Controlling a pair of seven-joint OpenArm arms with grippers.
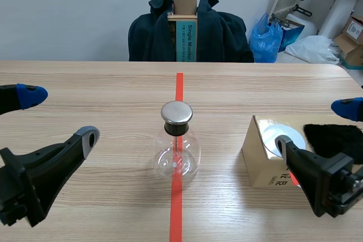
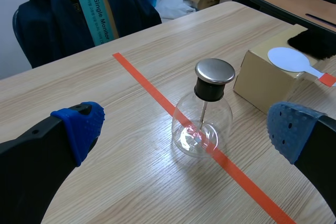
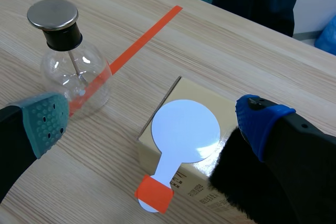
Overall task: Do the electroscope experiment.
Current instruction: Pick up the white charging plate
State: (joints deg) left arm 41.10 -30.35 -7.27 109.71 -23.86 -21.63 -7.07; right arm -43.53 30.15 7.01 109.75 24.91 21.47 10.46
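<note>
While both arms hang low at the sides of the worktop, the electroscope, a single clear glass flask with a black stopper, a round metal cap and a thin rod running down inside, stands upright at the middle. It sits right on the orange-red tape line. The left gripper is released, its fingers spread wide with nothing between them. The electroscope stands ahead of it, in line with the gap between the fingers but apart from both pads.

The right gripper is likewise spread and holds nothing. From its wrist view the electroscope lies off beyond the grey-green pad, not touched. Ahead of and below this gripper's gap sits one cardboard box, and one white round paddle lies flat on top of it, its handle wrapped in orange tape at the end and jutting past the box edge. One piece of black fur lies on top of the box on the side away from the electroscope, under the blue-padded finger.

Count: one electroscope, one box, one paddle, one fur piece, two grippers.
</note>
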